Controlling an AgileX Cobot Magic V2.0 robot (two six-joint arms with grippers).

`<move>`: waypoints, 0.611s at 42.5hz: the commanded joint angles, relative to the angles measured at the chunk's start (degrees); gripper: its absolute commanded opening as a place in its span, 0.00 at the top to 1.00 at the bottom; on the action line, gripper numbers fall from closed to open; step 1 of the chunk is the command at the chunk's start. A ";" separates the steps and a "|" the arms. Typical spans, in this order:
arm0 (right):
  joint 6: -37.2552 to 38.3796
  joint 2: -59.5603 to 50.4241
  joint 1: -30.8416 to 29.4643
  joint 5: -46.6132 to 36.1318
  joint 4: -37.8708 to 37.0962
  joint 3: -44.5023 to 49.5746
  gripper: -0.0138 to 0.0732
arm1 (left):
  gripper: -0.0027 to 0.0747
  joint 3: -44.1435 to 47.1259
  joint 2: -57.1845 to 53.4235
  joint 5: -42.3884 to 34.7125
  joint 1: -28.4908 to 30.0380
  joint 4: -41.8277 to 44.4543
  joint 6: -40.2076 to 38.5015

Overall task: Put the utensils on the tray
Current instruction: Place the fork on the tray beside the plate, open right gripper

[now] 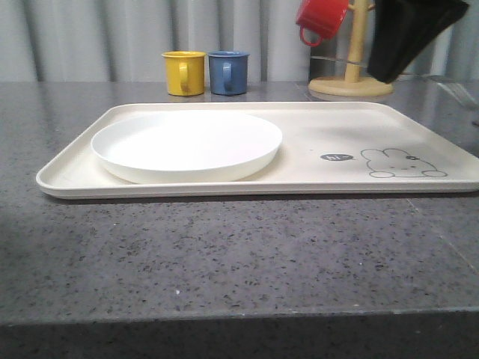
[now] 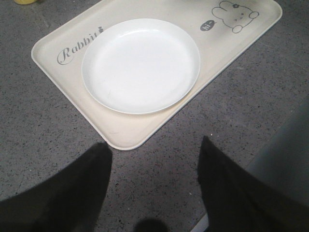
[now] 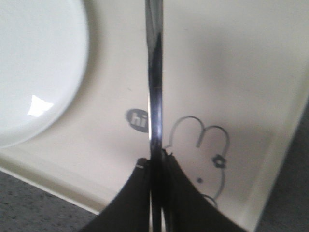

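One dark speckled stone bench (image 1: 224, 254) is seen before a pale pleated curtain (image 1: 97, 37), carrying everything in the scene. The cream tray (image 1: 314, 179) lies flat on it, with the round white plate (image 1: 187, 144) resting inside the tray's left half. At the back, a yellow mug (image 1: 184, 72) and a blue mug (image 1: 228, 72) stand side by side, and a red mug (image 1: 322, 19) hangs on a wooden mug stand (image 1: 353, 71).

The right hand (image 1: 408, 34) is cut off by the front view's upper edge. In the right wrist view its fingers (image 3: 181, 193) are clenched on a slim silver utensil (image 3: 154, 77), held edge-on above the tray's bunny drawing (image 3: 203, 154); whether it is a fork, spoon or bar cannot be told.

The left hand (image 2: 152, 188) is shown spread wide and grasping nothing, over bare bench near the tray's corner. The grey "Rabbit" script (image 2: 77, 46) is legible in the left wrist view.
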 commanded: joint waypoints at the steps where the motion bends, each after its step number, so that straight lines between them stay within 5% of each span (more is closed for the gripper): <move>1: 2.46 0.91 1.42 -0.52 1.41 -4.34 0.89 | 0.46 -1.30 -0.26 -3.82 -0.37 0.10 -0.57; 26: 25.70 12.55 1.66 -6.79 -4.33 -7.27 0.89 | 0.46 -1.30 -0.26 -3.82 -0.37 0.10 -0.57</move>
